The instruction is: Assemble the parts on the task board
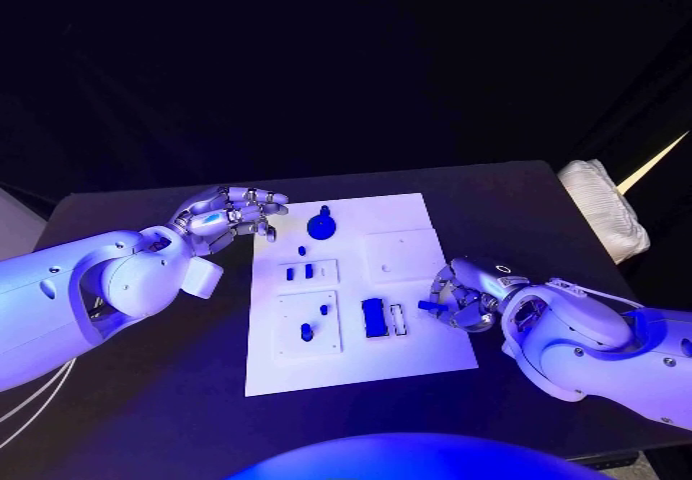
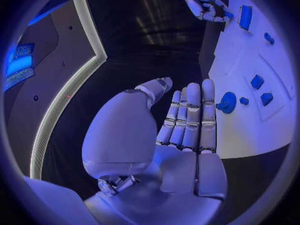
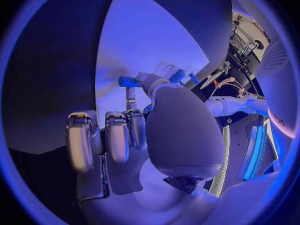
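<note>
White task board [image 1: 411,360] lies between the two hands, blue parts [image 1: 374,318] resting on it. Right hand [image 1: 459,297] at its near edge pinches a small blue part [image 1: 430,306]. Left hand [image 1: 231,213], fingers straight and together, holds nothing beside the round blue part [image 1: 322,224].

I see a black table [image 1: 173,400] in a dark room; a white bundle [image 1: 606,205] rests at its far right corner.

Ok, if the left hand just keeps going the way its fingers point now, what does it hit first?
Most likely the round blue part at the board's far end: in the left wrist view the left hand has its fingers straight, with the tips beside that part over the edge of the task board. Height above the board is unclear, so it could pass over.
</note>
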